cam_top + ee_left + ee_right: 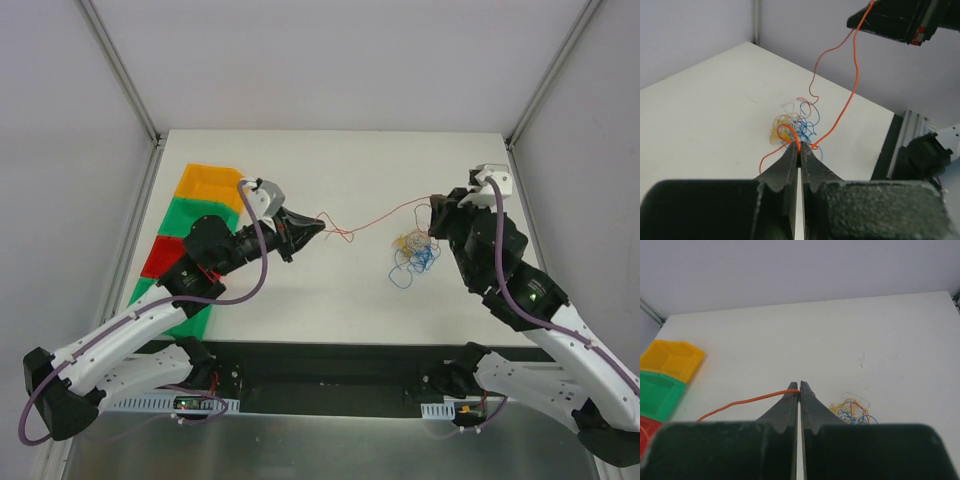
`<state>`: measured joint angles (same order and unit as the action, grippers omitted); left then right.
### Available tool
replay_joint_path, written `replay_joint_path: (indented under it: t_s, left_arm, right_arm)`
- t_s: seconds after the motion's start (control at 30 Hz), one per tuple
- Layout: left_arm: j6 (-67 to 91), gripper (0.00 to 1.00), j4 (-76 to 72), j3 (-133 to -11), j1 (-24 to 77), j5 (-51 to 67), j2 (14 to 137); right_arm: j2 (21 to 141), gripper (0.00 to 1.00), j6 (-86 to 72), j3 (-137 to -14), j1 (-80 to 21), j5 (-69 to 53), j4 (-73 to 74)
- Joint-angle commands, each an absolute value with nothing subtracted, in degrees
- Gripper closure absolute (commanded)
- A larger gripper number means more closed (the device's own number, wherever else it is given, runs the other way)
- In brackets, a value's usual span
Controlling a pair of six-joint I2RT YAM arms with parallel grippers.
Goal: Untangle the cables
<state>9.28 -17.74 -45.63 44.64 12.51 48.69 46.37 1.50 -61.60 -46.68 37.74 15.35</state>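
Note:
A clump of thin blue, yellow-tan and red cables (414, 253) lies on the white table right of centre. One red-orange cable (372, 215) runs up from the clump, stretched in the air between both grippers. My left gripper (320, 225) is shut on its left end, left of the clump. My right gripper (434, 205) is shut on the cable partway along, just above the clump. In the left wrist view the shut gripper (800, 149) pinches the red-orange cable (850, 95), with the clump (792, 125) beyond. In the right wrist view the shut gripper (799, 387) pinches the cable (745, 402), and the clump (854, 410) lies lower right.
A row of bins stands along the table's left edge: yellow (210, 183), green (195, 215), red (162, 256), and another green one under my left arm. The yellow (670, 357) and green (660, 392) bins show in the right wrist view. Walls enclose the table.

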Motion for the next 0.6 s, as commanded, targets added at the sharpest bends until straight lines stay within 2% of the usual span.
replay_joint_path:
  t_s: [0.0, 0.17, 0.4, 0.57]
  left_arm:
    - [12.92, 1.0, -18.37, -49.04, 45.09, 25.04, 52.47]
    - [12.13, 1.0, -17.67, -49.13, 45.79, 24.53, 52.82]
    - [11.78, 1.0, -17.93, -49.39, 46.23, 26.18, 52.12]
    - [17.3, 1.0, -21.43, -49.05, 46.14, 31.37, 53.17]
  right_arm:
    - [48.6, 0.99, -2.0, -59.42, -45.79, 37.79, 27.23]
    - [48.78, 0.99, -4.57, -61.77, -45.97, 35.43, 31.81]
    - [49.74, 0.99, 1.82, -82.32, -46.41, 31.21, 34.37]
    - [56.59, 0.99, 4.92, -97.54, -46.41, 21.73, 35.15]
